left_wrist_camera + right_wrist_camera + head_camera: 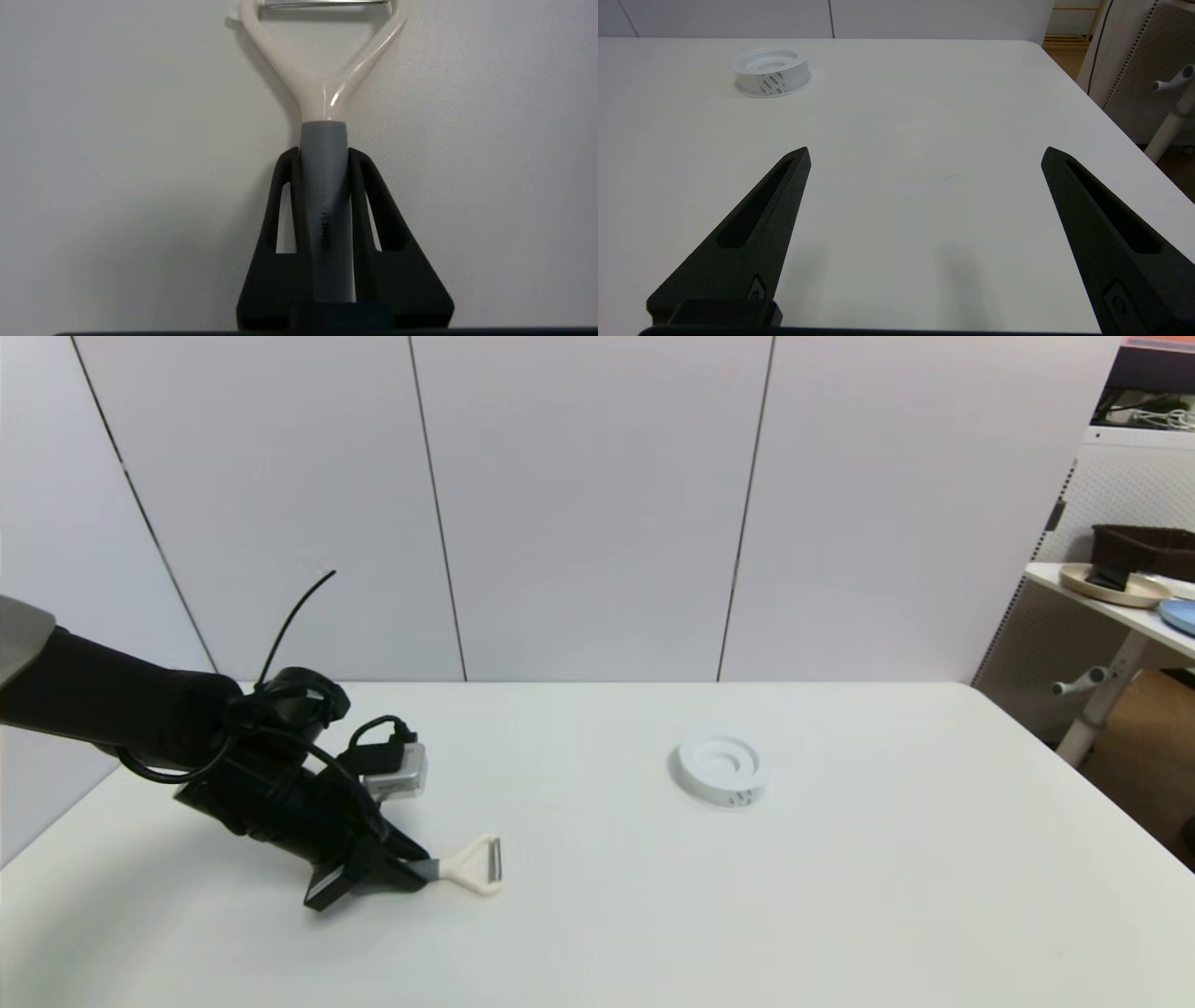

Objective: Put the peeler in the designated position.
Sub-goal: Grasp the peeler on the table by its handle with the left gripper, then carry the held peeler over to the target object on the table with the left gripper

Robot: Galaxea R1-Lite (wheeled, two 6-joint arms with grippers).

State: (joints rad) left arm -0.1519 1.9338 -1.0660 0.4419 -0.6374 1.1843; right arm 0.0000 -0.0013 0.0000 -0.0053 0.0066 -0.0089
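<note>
Left gripper (323,156) clamps peeler (324,140) handle | seemingly on table (840,896)

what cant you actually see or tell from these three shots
- Peeler handle: in the head view the left hand covers most of it.
- Peeler blade: in the left wrist view it is cut off by the picture's edge.
- Whether the peeler rests on the table or is lifted: no view settles it.
- Right hand: out of the head view; only its wrist view shows it, open above the table.
- White disc: its side markings are too small to read.
</note>
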